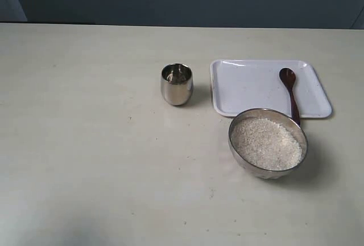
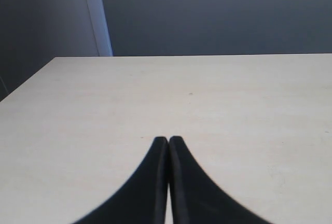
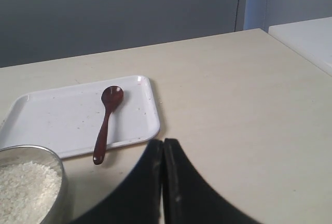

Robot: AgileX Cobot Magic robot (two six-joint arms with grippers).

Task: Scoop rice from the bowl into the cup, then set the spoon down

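On a pale bench (image 1: pixel 85 143), a slender dark reddish-brown wooden spoon (image 1: pixel 290 89) is laid on a white rectangular plastic tray (image 1: pixel 250 86) with its handle end carried past the tray's edge, probably for an easy grip. A wide shiny steel bowl (image 1: pixel 267 173) filled with white uncooked rice (image 1: pixel 266 142) is set just beside that edge, and a small rounded steel cup (image 1: pixel 177 89) is stood beside the tray's side farthest from the spoon. The left claw (image 2: pixel 168 140) and right claw (image 3: pixel 163 143) are pressed together with nothing held, and no brand, label or writing can be read.
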